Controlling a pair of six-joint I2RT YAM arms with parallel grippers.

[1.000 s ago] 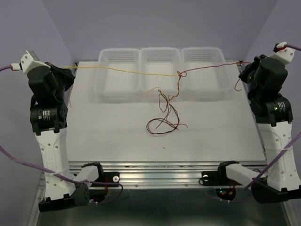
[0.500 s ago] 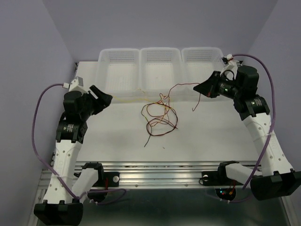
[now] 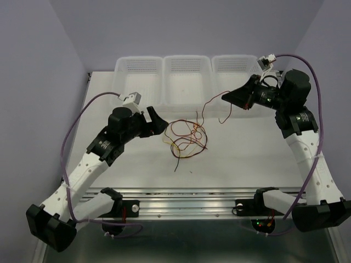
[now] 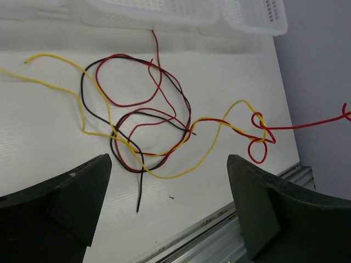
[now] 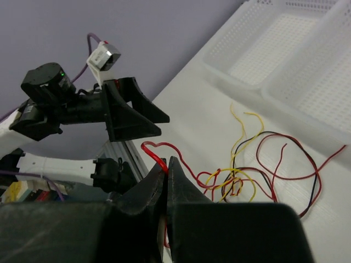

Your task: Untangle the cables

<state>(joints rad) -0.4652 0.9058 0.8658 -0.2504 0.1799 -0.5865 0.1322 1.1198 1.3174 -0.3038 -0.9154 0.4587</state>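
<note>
Your right end effector (image 3: 225,98) is pinched tight on the thin red cable (image 3: 211,103) up around 2 o'clock. It's holding that strand off the white tabletop (image 3: 247,159), and the strand runs down into the loose tangle of thin red, yellow and black cables (image 3: 185,137) lying dead centre. Your left end effector (image 3: 158,123) is spread wide with nothing in it, just at 9 o'clock of the tangle, and the three clear mesh plastic baskets (image 3: 188,71) line the 12 o'clock edge.

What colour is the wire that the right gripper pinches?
Red. The wire shows best in the right wrist view.
</note>
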